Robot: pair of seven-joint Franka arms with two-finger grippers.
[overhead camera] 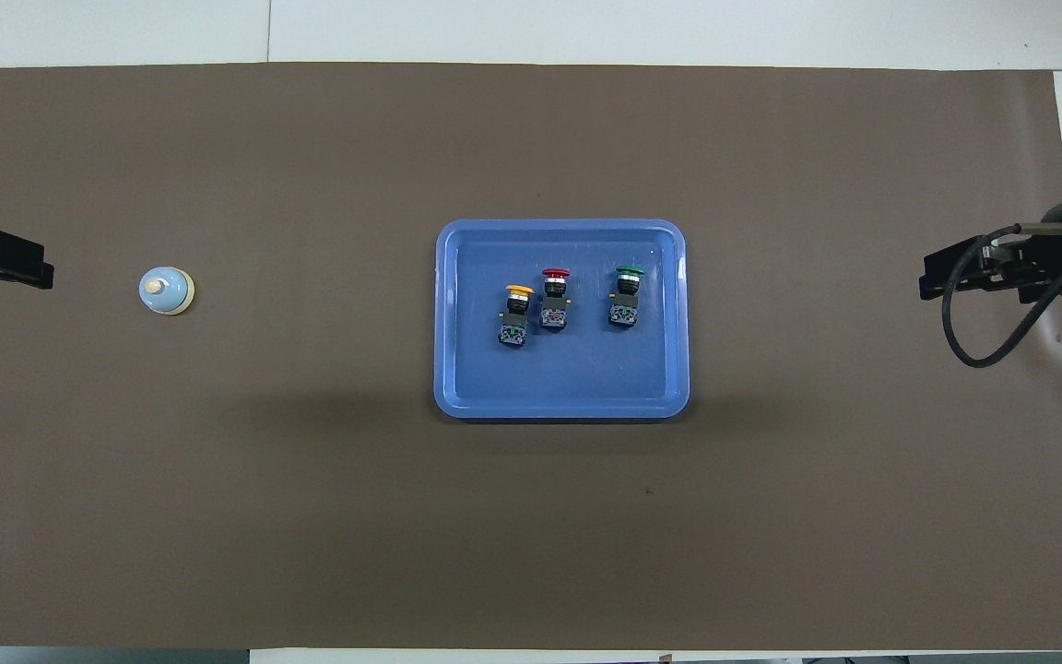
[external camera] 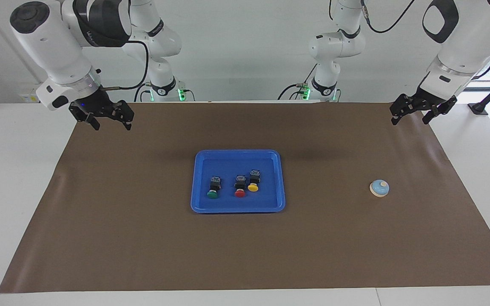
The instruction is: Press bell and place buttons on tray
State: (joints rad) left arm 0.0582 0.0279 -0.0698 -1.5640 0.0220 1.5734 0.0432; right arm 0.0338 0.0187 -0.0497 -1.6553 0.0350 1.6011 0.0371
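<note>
Bell [external camera: 379, 188]: we see small light-blue dome, cream rim and knob, on brown mat [external camera: 143, 246] toward left arm's end. Tray [external camera: 202, 204], glossy blue rectangle with rounded corners and raised rim, sits mid-mat; we count green button [external camera: 214, 187], red button [external camera: 240, 186], yellow button [external camera: 253, 180] lying in it. Left gripper [external camera: 413, 112] and right gripper [external camera: 108, 120] hang over mat corners, fingers spread, empty. White tabletop, pale wall.

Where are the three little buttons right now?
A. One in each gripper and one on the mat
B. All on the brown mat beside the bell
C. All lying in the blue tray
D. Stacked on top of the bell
C: the green button, red button and yellow button all lie inside the blue tray; the bell sits alone on the mat.
</note>
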